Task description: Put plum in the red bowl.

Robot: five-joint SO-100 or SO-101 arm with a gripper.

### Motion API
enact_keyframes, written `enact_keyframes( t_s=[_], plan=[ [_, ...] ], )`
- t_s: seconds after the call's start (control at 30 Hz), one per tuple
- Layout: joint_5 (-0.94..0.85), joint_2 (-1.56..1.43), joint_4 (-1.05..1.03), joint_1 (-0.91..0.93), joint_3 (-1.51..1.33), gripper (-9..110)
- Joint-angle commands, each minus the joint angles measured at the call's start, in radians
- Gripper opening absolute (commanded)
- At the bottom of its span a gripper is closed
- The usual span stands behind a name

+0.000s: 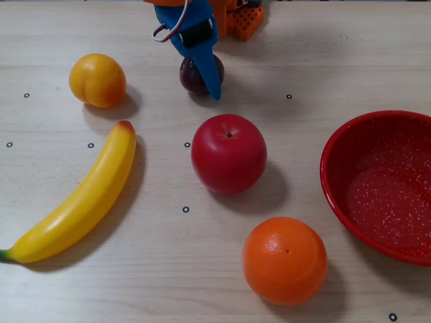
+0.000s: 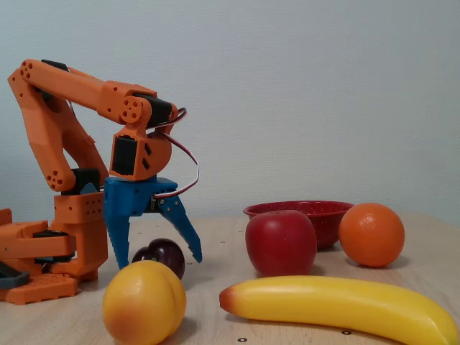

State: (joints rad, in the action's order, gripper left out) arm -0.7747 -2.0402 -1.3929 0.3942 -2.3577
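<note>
The orange arm bends forward and down, its blue gripper (image 2: 157,260) spread wide over the plum (image 2: 161,256).

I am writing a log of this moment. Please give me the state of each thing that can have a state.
pincer: open, fingers either side of the plum
plum: on the table, not lifted
red bowl: upright, empty
apple: on the table, stem end up
banana: lying flat

No readable text, labels, brands or numbers anywhere in my views. Only marks: small black ring dots scattered on the table (image 1: 289,60). Nothing printed on my arm (image 2: 68,122) or the fruit.
</note>
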Motion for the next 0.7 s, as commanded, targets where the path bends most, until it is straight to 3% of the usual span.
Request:
enact_keyframes(
  t_s=[0.0,0.67],
  plan=[
    [-0.044,-0.012,0.0,0.005,0.023,41],
    [-0.095,0.011,0.015,0.018,0.023,40]
  ],
)
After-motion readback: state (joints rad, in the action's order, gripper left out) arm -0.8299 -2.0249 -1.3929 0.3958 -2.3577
